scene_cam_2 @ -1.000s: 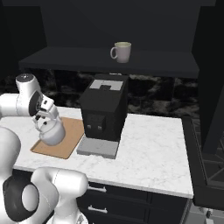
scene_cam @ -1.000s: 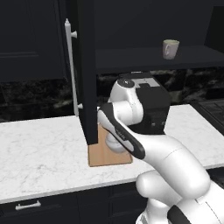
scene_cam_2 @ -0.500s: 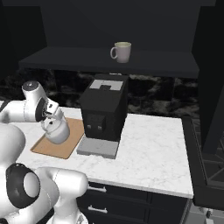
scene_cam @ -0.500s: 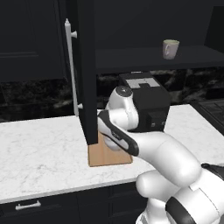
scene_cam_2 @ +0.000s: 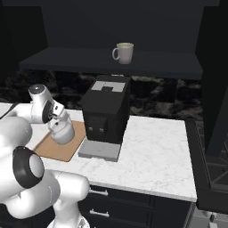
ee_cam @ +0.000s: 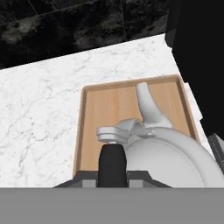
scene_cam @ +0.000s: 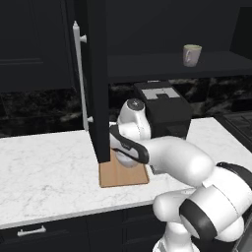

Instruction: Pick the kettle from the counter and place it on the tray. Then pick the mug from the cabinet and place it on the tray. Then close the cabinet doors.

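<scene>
- Gripper (scene_cam_2: pixel 59 122) sits low over the wooden tray, with its fingers pinched nearly together on the top of the kettle (scene_cam_2: pixel 62 132) (the thin handle part).
- In the hand view the kettle's black handle grip pokes up between the fingers, and the round white body (ee_cam: pixel 168 162) bulges just under the hand.
- Spout (ee_cam: pixel 148 105) of the kettle points away from the hand, across the tray (ee_cam: pixel 109 107).
- I cannot tell if the kettle's bottom is touching the tray or just above it.
- Right next to the hand, on the far side of the tray, stands the black coffee machine (scene_cam_2: pixel 107 113) on the white marble counter (scene_cam_2: pixel 151 153).
- High above the hand, the pale mug (scene_cam_2: pixel 123 52) stands upright on the shelf of the dark cabinet (scene_cam_2: pixel 80 60).
- One cabinet door (scene_cam: pixel 97 78) hangs open close to the arm, its long silver handle (scene_cam: pixel 79 78) on the side away from the hand.
</scene>
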Robot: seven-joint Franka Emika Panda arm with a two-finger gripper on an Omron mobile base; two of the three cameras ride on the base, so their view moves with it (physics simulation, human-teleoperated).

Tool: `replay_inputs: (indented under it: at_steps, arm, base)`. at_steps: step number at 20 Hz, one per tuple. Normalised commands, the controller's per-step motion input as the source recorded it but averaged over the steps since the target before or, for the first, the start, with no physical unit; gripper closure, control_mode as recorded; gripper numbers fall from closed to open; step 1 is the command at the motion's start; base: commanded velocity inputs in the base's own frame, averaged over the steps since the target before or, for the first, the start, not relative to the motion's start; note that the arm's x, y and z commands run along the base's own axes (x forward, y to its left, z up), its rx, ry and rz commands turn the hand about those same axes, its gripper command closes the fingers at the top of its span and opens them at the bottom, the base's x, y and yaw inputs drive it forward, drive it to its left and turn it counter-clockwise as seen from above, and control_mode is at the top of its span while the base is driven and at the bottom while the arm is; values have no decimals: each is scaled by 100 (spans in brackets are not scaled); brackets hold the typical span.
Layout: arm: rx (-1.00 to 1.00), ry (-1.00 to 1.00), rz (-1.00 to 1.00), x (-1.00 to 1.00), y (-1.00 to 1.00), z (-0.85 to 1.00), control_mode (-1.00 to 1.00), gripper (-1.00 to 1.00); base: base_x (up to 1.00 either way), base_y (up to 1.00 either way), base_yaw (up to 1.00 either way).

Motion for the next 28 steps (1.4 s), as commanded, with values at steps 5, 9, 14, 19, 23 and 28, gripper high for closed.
replay_inputs:
  at_steps: [5, 9, 14, 19, 23, 28]
  arm:
    - [0, 0, -5, 37, 0, -6, -100, 100]
    - [0, 0, -5, 28, 2, -9, -100, 100]
    - [0, 1, -2, 1, 0, -1, -100, 100]
    - [0, 1, -2, 0, 0, -6, -100, 100]
    - [0, 0, -2, 0, 0, -9, -100, 100]
    - [0, 0, -2, 14, 3, -4, -100, 100]
  base:
    - [0, 0, 0]
    - [0, 0, 0]
    - [0, 0, 0]
    - [0, 0, 0]
    - [0, 0, 0]
    - [0, 0, 0]
